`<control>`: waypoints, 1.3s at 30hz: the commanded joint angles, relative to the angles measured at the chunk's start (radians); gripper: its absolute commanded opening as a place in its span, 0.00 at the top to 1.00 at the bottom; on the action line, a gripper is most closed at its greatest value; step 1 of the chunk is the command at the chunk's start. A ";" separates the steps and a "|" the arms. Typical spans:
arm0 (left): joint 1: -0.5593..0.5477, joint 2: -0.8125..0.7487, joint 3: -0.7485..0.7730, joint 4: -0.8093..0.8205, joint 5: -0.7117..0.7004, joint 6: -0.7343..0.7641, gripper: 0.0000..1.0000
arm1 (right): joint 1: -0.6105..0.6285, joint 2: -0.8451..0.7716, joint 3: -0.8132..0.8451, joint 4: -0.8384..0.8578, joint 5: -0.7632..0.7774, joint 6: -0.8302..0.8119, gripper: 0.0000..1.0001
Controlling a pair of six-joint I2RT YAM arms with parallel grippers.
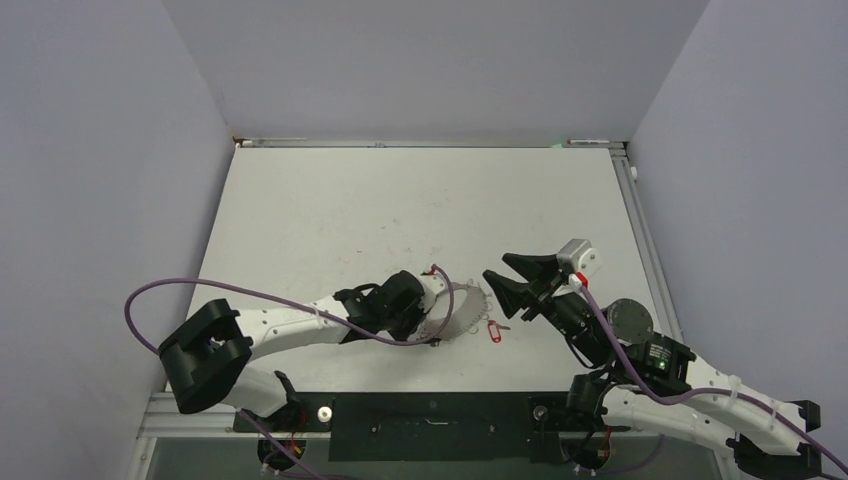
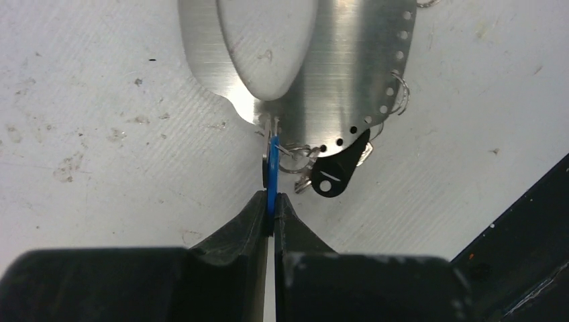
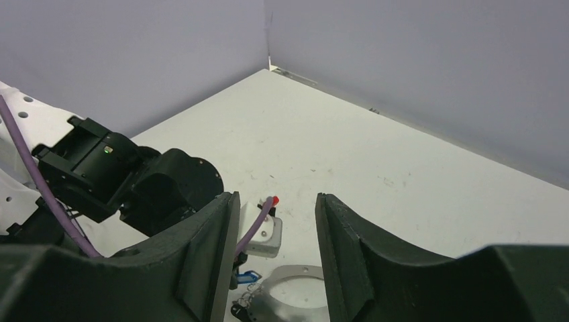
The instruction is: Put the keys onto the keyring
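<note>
Two tools show: the left tool (image 2: 271, 201) pinches the blue-tagged key (image 2: 271, 176) edge-on at the keyring (image 2: 349, 67) rim, frame centre; the right tool (image 3: 275, 204) hangs open, empty. Feed the key's eye slowly onto a wire ring (image 2: 295, 161). The keyring, front centre on the desk (image 2: 100, 100), is flat brushed grey metal with a wide hole and perforated edge.

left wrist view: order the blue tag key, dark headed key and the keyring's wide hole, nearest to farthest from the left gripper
1. blue tag key: pinched edge-on in the left gripper, centre of view.
2. dark headed key: just beyond, off to the right.
3. wide hole of the keyring: farthest, at the top of view.
</note>
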 commanded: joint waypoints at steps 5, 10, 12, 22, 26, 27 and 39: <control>0.071 -0.003 -0.003 0.037 -0.057 -0.116 1.00 | -0.002 0.059 0.028 0.016 0.001 0.021 0.54; 0.106 0.015 -0.024 0.066 -0.075 -0.134 0.95 | -0.001 0.081 0.013 0.007 0.016 0.036 0.54; 0.120 0.017 -0.030 0.076 -0.069 -0.136 0.91 | -0.003 0.094 0.010 0.003 0.017 0.042 0.54; 0.244 0.096 -0.016 0.129 -0.047 -0.142 0.89 | -0.002 0.193 -0.016 0.050 -0.005 0.069 0.54; 0.261 0.094 -0.015 0.151 -0.115 -0.176 0.80 | -0.003 0.264 -0.039 0.078 -0.025 0.098 0.54; 0.264 0.081 -0.020 0.159 -0.135 -0.190 0.76 | -0.003 0.283 -0.044 0.080 -0.026 0.108 0.54; 0.251 -0.389 0.018 -0.156 -0.452 -0.365 0.09 | -0.002 0.456 -0.100 0.203 0.046 0.169 0.53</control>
